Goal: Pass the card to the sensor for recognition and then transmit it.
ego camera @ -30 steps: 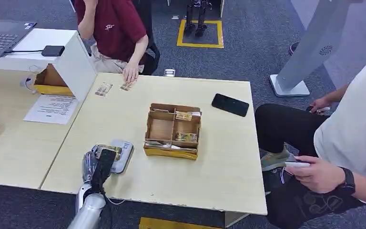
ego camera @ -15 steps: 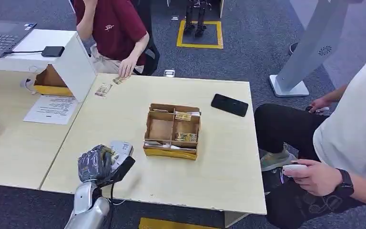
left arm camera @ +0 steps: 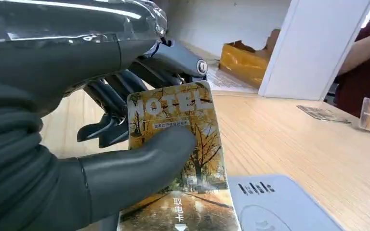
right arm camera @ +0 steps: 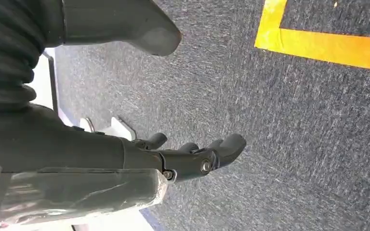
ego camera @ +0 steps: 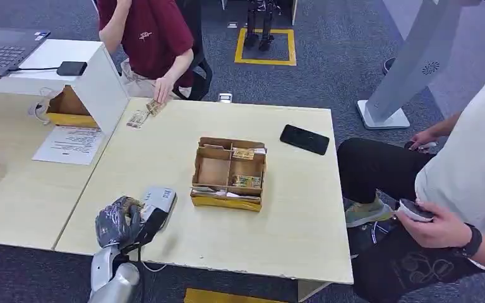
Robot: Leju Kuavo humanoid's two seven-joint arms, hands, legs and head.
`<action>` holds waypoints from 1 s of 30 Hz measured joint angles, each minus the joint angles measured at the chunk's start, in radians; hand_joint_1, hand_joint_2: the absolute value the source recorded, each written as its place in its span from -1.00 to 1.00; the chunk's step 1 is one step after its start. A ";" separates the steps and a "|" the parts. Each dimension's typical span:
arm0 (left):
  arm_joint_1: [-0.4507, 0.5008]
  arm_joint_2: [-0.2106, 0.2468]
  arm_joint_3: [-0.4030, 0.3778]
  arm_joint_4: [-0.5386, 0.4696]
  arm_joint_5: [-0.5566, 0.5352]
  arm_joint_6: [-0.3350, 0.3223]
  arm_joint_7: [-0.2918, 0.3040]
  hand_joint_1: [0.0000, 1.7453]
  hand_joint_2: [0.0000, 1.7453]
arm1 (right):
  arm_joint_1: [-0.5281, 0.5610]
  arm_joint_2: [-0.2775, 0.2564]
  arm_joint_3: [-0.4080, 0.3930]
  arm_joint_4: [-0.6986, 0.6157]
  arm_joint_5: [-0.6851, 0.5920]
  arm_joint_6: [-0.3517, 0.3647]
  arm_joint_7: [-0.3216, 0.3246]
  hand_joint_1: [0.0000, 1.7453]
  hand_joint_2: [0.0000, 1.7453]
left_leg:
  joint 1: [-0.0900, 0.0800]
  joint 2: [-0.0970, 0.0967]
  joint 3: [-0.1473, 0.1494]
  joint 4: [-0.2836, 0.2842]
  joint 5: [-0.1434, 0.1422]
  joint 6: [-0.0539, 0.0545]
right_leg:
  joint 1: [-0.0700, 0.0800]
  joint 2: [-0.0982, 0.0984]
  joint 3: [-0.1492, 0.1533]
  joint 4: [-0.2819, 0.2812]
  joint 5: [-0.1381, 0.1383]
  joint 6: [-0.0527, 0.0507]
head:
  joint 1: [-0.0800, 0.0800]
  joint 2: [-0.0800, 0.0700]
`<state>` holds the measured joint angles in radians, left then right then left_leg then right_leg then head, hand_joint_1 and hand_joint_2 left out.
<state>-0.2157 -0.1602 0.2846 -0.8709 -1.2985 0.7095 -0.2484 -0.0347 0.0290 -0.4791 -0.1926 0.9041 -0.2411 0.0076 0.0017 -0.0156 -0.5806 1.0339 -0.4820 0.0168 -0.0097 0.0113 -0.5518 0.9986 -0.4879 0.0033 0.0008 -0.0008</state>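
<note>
Left hand (left arm camera: 77, 144): the autumn-printed hotel card (left arm camera: 178, 159) is pinched by thumb beside the grey reader (ego camera: 158, 201); slippage is risked if tilted.

Floor (ego camera: 347, 69): dark grey-blue carpet throughout. A yellow taped square (ego camera: 265, 44) is marked on it at the far end; a yellow strip (right arm camera: 327, 43) also crosses the carpet in the right wrist view.

Furniture: a light wood table (ego camera: 290, 214) occupies the centre, butted against a second wood desk (ego camera: 12, 196) on the left. A white partition (ego camera: 101, 85) stands on that desk, slanted. A black office chair (ego camera: 199, 69) sits at the table's far side. A white stand (ego camera: 410, 69) on a flat base rises at the right.

Lighting: even, no hard shadows.
</note>
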 joint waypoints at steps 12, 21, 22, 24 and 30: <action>0.069 -0.039 -0.028 -0.180 1.126 -0.488 -0.321 1.00 1.00 | 0.000 0.003 -0.046 -0.001 0.060 -0.002 -0.008 -1.00 1.00 | 0.000 0.000 -0.002 0.000 0.000 0.000 | 0.000 0.000 -0.002 0.000 0.000 0.000 | 0.000 0.000; 0.092 -0.041 -0.029 -0.393 1.488 -0.591 -0.311 1.00 1.00 | -0.001 0.004 -0.078 -0.001 0.093 -0.005 -0.005 -1.00 1.00 | 0.000 0.000 -0.002 0.000 0.000 0.000 | 0.000 0.000 -0.002 0.000 0.000 0.000 | 0.000 0.000; 0.089 -0.042 -0.029 -0.403 1.480 -0.562 -0.328 1.00 1.00 | -0.001 0.004 -0.079 -0.001 0.097 -0.005 -0.005 -1.00 1.00 | 0.000 0.000 -0.002 0.000 0.000 0.000 | 0.000 0.000 -0.003 0.000 0.000 0.000 | 0.000 0.000; 0.082 -0.042 -0.029 -0.418 1.472 -0.542 -0.341 1.00 1.00 | -0.002 0.004 -0.079 -0.001 0.105 -0.004 -0.005 -1.00 1.00 | 0.000 0.000 -0.002 0.000 0.000 0.000 | 0.000 0.000 -0.002 0.000 0.000 0.000 | 0.000 0.000; 0.047 -0.038 -0.023 -0.420 1.444 -0.468 -0.354 1.00 1.00 | -0.007 0.005 -0.080 -0.001 0.128 0.008 -0.005 -1.00 1.00 | 0.000 -0.001 -0.003 0.000 0.000 0.000 | 0.000 0.000 -0.003 0.000 0.000 0.000 | 0.000 0.000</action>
<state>-0.1688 -0.1980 0.2613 -1.2909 0.1457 0.2419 -0.6020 -0.0416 0.0336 -0.5592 -0.1934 1.0319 -0.2331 0.0027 0.0018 -0.0162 -0.5832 1.0342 -0.4820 0.0169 -0.0097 0.0112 -0.5543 0.9985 -0.4878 0.0035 0.0011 -0.0008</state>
